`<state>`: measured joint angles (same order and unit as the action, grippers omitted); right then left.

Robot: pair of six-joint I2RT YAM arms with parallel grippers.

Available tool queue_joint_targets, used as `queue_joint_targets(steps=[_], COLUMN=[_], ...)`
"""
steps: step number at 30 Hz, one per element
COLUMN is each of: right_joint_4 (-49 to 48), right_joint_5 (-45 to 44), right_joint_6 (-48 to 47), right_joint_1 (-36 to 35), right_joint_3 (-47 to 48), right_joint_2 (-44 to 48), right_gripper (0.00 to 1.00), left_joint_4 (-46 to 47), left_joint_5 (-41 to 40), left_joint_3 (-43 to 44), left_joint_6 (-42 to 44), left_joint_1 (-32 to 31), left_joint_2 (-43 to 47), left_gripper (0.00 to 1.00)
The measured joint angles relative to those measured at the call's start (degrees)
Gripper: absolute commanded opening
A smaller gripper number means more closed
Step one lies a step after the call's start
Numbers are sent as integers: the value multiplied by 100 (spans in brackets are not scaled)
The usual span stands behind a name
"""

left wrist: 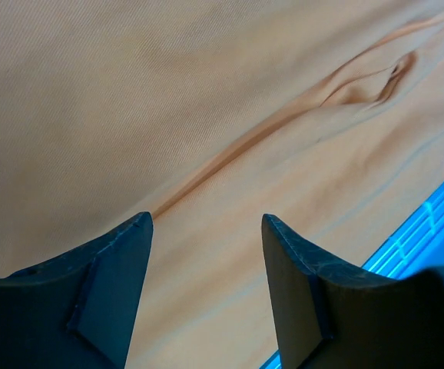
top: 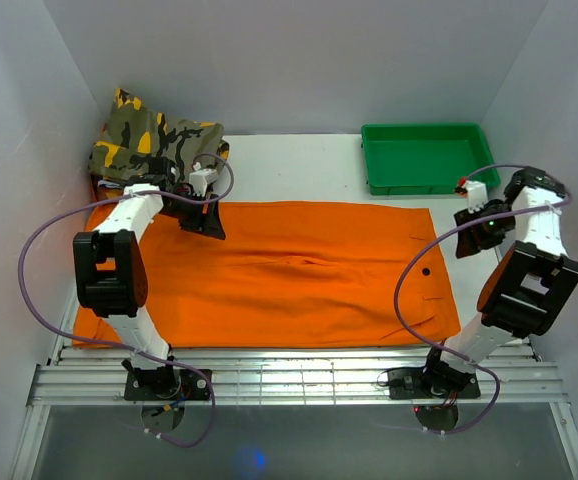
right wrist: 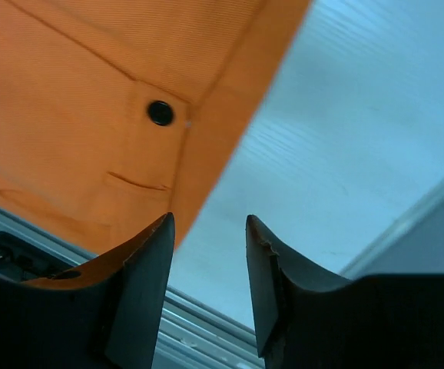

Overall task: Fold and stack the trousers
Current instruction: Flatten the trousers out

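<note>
- White table [top: 299, 165]: work surface.
- Bright-orange soft fabric trousers [top: 289, 275]: spread flat at near-centre, long axis left-right.
- Folded camouflage garment [top: 154, 140]: just beyond trousers' far-left corner.
- Green plastic tray [top: 424, 188]: far right, apart from trousers.
- Left gripper [top: 204, 218]: over far edge near left end, jaws apart, empty, fabric directly below.
- Right gripper [top: 472, 232]: just off right end, jaws apart, nothing between; trousers lie to its left.
- Small black button [right wrist: 160, 113]: on right end.
- Judgement: each arm is nearer its own end.

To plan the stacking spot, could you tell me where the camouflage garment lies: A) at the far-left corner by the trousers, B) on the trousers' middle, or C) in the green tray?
A: the camouflage garment sits in the far-left corner, by the left end of the trousers.
</note>
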<state>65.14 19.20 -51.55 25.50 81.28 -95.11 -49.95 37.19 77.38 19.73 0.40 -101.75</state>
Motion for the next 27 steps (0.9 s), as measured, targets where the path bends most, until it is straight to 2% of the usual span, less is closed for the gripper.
queue_joint_targets(steps=[6,12,15,18,23,27], right_joint_4=[-166,-863,-1449,-1541,-1672,-1810], right_joint_5=[439,483,153,59,-101,-599], right_joint_6=[201,715,922,1093,1060,866], right_joint_1=[-1049,-1633,-1620,-1486,-955,-391], right_joint_3=[-1261,-1672,-1779,-1814,-1812,-1703], right_joint_2=[13,-232,-601,-669,-667,-691], right_gripper=[47,46,46,46,46,46], left_joint_4=[149,260,256,216,74,-125], left_joint_5=[249,284,195,0,-369,-927], left_joint_3=[22,17,17,17,-55,-361], left_joint_6=[-398,-809,-929,-966,-833,-507], left_joint_1=[-103,-181,-164,-42,791,1447], left_joint_2=[-382,-708,-723,-723,-721,-667], left_gripper=[65,66,67,67,67,67])
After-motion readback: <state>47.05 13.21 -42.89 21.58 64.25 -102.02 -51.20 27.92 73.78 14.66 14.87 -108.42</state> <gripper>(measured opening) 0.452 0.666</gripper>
